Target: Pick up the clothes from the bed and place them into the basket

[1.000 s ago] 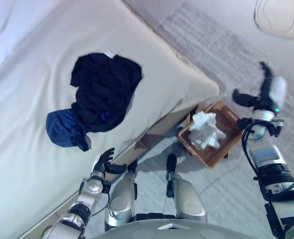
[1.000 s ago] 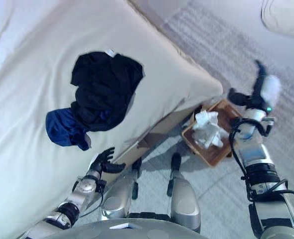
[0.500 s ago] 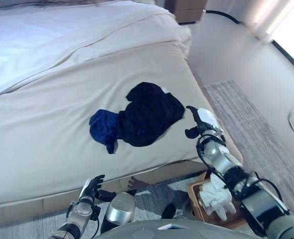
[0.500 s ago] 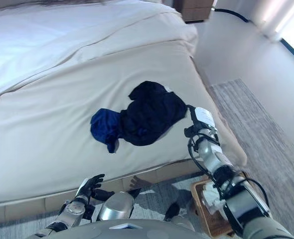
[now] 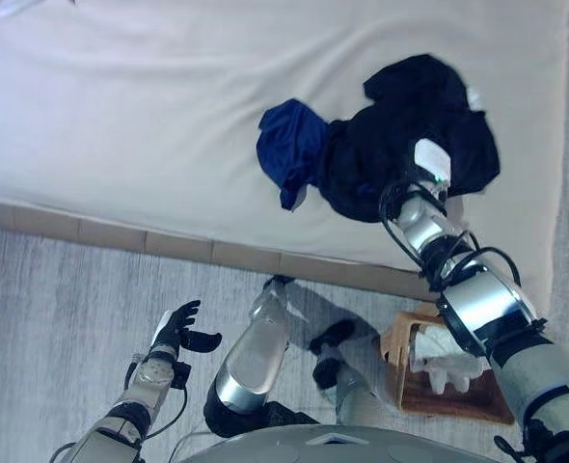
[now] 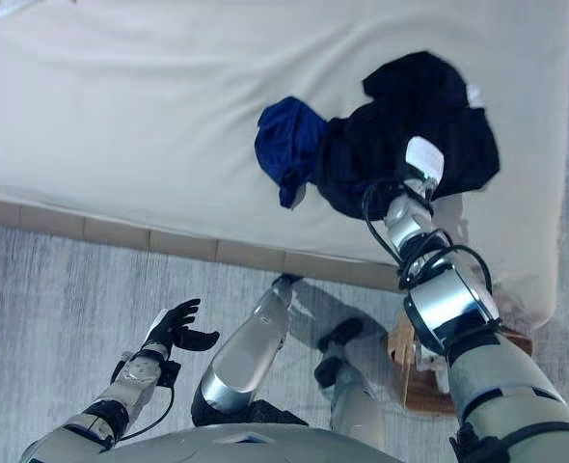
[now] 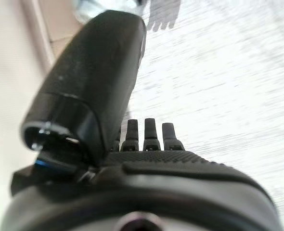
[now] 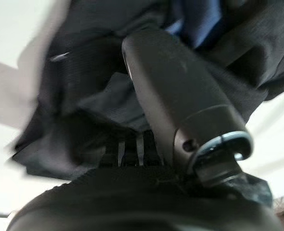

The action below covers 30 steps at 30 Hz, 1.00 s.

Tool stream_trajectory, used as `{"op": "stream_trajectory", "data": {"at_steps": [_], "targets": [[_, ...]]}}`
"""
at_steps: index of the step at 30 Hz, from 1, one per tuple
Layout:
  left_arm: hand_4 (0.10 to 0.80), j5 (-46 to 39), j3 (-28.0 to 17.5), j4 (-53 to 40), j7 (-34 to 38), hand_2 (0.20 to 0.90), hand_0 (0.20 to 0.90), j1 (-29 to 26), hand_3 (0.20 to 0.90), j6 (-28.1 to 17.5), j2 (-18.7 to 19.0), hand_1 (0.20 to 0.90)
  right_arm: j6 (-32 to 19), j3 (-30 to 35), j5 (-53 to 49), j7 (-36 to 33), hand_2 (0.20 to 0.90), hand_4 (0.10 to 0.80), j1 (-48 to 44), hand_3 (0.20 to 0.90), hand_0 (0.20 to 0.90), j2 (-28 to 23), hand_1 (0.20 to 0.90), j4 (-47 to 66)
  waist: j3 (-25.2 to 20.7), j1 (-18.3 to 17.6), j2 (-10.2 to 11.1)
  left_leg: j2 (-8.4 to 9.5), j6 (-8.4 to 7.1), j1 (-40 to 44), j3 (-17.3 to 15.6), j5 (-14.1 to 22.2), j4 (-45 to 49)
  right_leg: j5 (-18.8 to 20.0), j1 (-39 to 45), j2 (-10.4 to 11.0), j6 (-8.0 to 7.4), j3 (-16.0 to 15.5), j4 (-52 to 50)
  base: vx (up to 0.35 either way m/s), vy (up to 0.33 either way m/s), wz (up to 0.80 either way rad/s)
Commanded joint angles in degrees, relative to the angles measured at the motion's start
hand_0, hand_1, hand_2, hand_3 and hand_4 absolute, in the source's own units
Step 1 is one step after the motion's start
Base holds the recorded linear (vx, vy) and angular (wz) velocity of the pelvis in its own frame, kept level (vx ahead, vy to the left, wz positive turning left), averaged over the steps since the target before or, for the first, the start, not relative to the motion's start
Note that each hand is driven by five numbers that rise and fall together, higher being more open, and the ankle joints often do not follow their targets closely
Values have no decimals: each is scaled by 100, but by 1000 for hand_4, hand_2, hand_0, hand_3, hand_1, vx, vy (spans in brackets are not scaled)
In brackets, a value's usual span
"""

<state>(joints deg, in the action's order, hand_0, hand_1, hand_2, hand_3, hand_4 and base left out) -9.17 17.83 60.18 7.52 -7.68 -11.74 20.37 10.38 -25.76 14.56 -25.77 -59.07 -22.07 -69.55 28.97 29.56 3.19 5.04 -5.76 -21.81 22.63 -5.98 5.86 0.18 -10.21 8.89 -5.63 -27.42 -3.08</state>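
Observation:
A black garment lies crumpled on the beige bed, with a blue garment touching its left side. My right hand is on the near part of the black garment. In the right wrist view its thumb and fingers are straight against the dark cloth. The brown basket stands on the floor below the bed's edge, with white cloth in it. My left hand is open and empty over the carpet, away from the bed.
The bed's wooden base runs along the grey carpet. The bed's right edge is close to the black garment. The basket sits beside my right forearm.
The camera has swung, so the whole scene has shifted. My right hand has moved from the bed's edge onto the black garment. The left hand stays open and low.

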Motion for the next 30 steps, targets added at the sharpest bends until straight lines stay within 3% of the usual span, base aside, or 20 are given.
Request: {"op": "stream_trajectory", "data": {"at_steps": [1, 2, 3, 4, 5, 7, 10, 14, 16, 19, 25, 30], "targets": [[800, -339, 98, -159, 127, 900, 900, 195, 900, -444, 98, 900, 73, -469, -17, -41, 900, 800, -677, 900, 900, -541, 900, 358, 80, -27, -1, 74, 560, -33, -429, 378, 68, 219, 70, 82, -108, 242, -171, -58, 92, 4], [800, -392, 114, -227, 137, 900, 900, 203, 900, -458, 82, 900, 122, -546, -65, 78, 900, 800, -744, 900, 900, -544, 900, 334, 82, -28, 1, 73, 552, -106, -426, 362, 73, 222, 2, 71, -113, 239, -165, -76, 75, 1], [800, -468, 132, -339, 137, 900, 900, 210, 900, -465, 74, 900, 129, -643, -209, 287, 571, 416, -826, 516, 571, -557, 571, 307, 82, -34, 4, 64, 542, -212, -422, 345, 81, 230, -106, 56, -119, 229, -156, -86, 49, 1], [800, -523, 148, -431, 152, 900, 900, 209, 900, -456, 72, 900, 102, -708, -532, 401, 469, 298, -896, 398, 469, -573, 469, 310, 82, -46, 14, 51, 533, -296, -413, 330, 82, 234, -196, 34, -122, 225, -150, -80, 30, 4], [800, -562, 159, -535, 167, 900, 900, 216, 900, -425, 83, 900, -56, -730, -861, 346, 300, 100, -940, 200, 300, -553, 300, 330, 82, -56, 23, 34, 522, -342, -413, 312, 63, 241, -258, 2, -131, 228, -136, -54, 12, 4], [800, -568, 171, -620, 204, 900, 900, 226, 900, -388, 75, 900, -265, -689, -1231, 208, 300, 100, -994, 200, 300, -534, 300, 422, 82, -76, 37, 14, 509, -371, -415, 306, 45, 249, -306, -18, -133, 247, -126, -16, 3, 1], [800, -424, 88, -634, 272, 900, 900, 227, 900, -309, 46, 900, -1054, -161, -2135, -576, 300, 100, -1097, 200, 300, -481, 300, 1299, 82, -165, 145, -69, 462, -257, -455, 390, 21, 215, -250, -82, -114, 349, -118, -17, -28, -4], [800, -102, 9, -538, 377, 900, 900, 313, 900, -241, 110, 900, -1605, 289, -1851, -1267, 300, 100, -946, 200, 300, -649, 300, 2458, 82, -290, 354, -105, 474, 22, -571, 353, -40, 340, -22, -92, -88, 481, -42, -52, -25, -20], [800, -32, 11, -393, 451, 900, 900, 342, 900, -219, 182, 900, -1510, 453, -1517, -1501, 300, 100, -863, 200, 300, -871, 300, 3359, 66, -401, 473, -176, 486, 427, -702, 388, -197, 346, 261, -119, -108, 706, 36, 43, -70, -31], [800, 110, -11, -162, 470, 900, 900, 466, 900, -245, 252, 900, -1174, 658, -1090, -1657, 300, 100, -648, 200, 300, -1182, 300, 4501, -353, -703, 572, -321, 520, 903, -920, 470, -457, 300, 443, -170, -140, 982, 64, 112, -13, -41], [800, 870, 157, -240, 511, 900, 900, 337, 900, 200, 398, 900, -754, 877, -869, -1727, 300, 100, -375, 200, 300, -1936, 300, 5453, -1311, -1239, 536, -364, 602, 1647, -1202, 570, -767, 255, 815, -189, -153, 1270, 212, 95, -35, -37], [800, 892, 262, -231, 472, 900, 900, -25, 900, 607, 347, 900, -406, 862, -767, -1578, 300, 100, -348, 200, 300, -2355, 300, 5765, -2000, -1731, 408, -404, 641, 2265, -1497, 758, -815, 133, 1151, -279, -47, 1571, 242, 69, -74, -47]]}}
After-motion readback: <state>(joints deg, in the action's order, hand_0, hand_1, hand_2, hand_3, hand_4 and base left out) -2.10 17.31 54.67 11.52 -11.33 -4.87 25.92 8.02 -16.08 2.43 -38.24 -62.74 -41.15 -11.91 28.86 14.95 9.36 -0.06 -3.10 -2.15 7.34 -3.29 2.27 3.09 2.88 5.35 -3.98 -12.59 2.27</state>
